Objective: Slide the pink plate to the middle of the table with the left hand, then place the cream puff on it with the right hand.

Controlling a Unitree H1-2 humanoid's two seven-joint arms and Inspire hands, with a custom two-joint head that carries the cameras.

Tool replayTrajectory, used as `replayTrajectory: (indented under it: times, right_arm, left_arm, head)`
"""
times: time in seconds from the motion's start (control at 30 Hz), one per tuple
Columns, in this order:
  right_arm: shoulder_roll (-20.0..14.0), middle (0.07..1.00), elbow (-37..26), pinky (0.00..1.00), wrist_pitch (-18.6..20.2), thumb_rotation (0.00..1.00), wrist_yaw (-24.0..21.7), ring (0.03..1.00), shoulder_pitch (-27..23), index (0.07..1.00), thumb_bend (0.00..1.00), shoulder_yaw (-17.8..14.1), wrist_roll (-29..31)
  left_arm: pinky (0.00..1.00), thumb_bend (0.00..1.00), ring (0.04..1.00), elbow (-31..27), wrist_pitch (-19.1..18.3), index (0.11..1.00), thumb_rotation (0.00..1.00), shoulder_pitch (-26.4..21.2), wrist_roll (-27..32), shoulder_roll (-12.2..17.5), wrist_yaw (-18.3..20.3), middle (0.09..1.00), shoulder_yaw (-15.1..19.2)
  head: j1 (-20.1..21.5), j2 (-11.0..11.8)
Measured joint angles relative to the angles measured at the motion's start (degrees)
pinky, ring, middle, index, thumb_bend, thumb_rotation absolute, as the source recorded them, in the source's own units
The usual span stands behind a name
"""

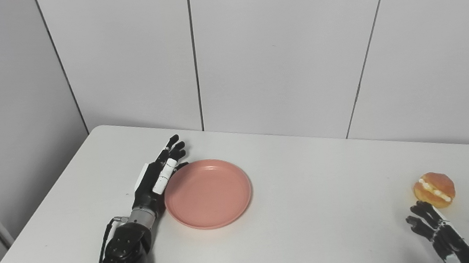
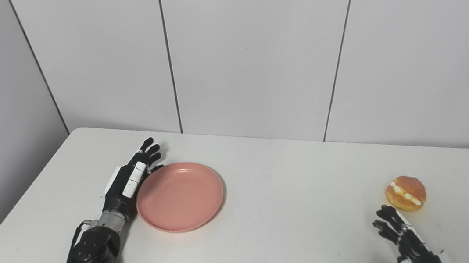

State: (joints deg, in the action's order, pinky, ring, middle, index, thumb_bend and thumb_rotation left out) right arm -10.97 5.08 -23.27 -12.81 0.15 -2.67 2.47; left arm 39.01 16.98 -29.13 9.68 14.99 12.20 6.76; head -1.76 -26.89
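Observation:
A round pink plate (image 1: 207, 193) lies on the white table (image 1: 314, 210), left of its middle. My left hand (image 1: 158, 177) rests flat on edge against the plate's left rim, open, fingers stretched toward the wall. At the right, a golden cream puff (image 1: 434, 190) with a white cream seam sits on the table. My right hand (image 1: 433, 228) is just in front of the puff, open with fingers spread, its fingertips close below the puff; whether they touch it is unclear.
The table's far edge meets a grey panelled wall (image 1: 278, 51). Its left edge (image 1: 36, 211) runs diagonally to the left of my left forearm. Bare tabletop lies between the plate and the cream puff.

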Motion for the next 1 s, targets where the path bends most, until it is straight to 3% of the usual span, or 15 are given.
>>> replayTrajectory:
  times: [0.17,0.43,0.6,1.0]
  right_arm:
    - [0.95,0.897,-1.34,0.88,1.09,0.99,1.07,0.863,0.66,0.897,0.93,0.64,-1.32]
    - [3.07,0.906,-3.11,0.89,2.72,1.00,2.22,0.878,1.09,0.899,0.88,2.77,-3.69]
    - [4.36,0.910,-3.83,0.88,4.32,1.00,2.70,0.877,1.14,0.904,0.88,3.83,-5.57]
    - [5.82,0.918,-5.23,0.88,6.62,1.00,3.88,0.885,1.57,0.918,0.86,5.61,-7.66]
  left_arm:
    - [0.84,0.97,0.932,0.22,-0.01,0.944,0.83,-0.20,-0.03,0.00,0.46,0.943,-0.32]
    - [0.86,0.97,0.945,2.20,-0.05,0.945,0.84,-1.19,-0.02,-0.01,1.30,0.952,-0.60]
    - [0.87,0.92,0.962,2.79,-0.17,0.955,0.85,-1.55,0.04,0.03,2.06,0.966,-0.81]
    - [0.85,0.93,0.946,3.58,0.07,0.935,0.84,-2.03,-0.31,-0.22,3.56,0.953,-2.08]
  head:
    - [4.30,-2.28]
    - [10.01,-3.16]
    - [13.08,-3.78]
    - [15.03,-4.30]
